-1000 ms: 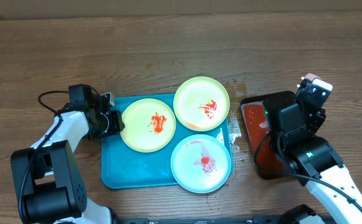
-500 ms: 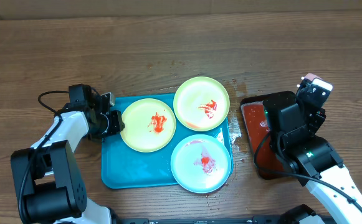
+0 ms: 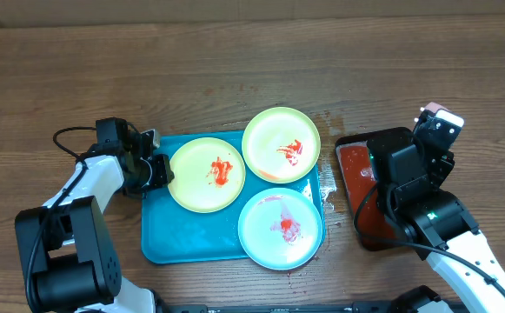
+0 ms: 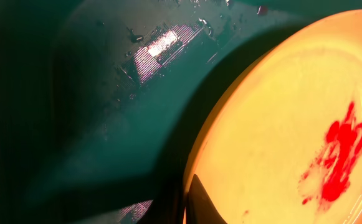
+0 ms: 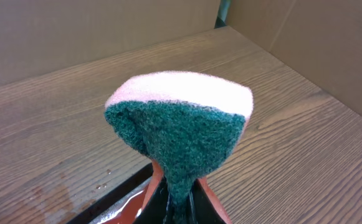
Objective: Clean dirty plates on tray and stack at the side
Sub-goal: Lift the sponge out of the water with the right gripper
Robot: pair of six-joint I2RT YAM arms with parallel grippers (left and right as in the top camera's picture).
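Three plates lie on the turquoise tray [image 3: 182,239], each with a red sauce smear. The yellow-green plate [image 3: 206,174] is at the left, the pale green plate [image 3: 281,144] at the back, the pale blue plate [image 3: 280,228] at the front right. My left gripper [image 3: 162,170] is shut on the left rim of the yellow-green plate [image 4: 293,124]; one finger lies on its upper face. My right gripper [image 3: 439,122] is shut on a sponge [image 5: 181,121], pink on one side and green on the other, held up over the black tray [image 3: 369,187].
The black tray with a red pad stands right of the turquoise tray. Water drops lie on the wood between the two trays [image 3: 328,187]. Cardboard walls [image 5: 305,37] stand beyond the table's far and right edges.
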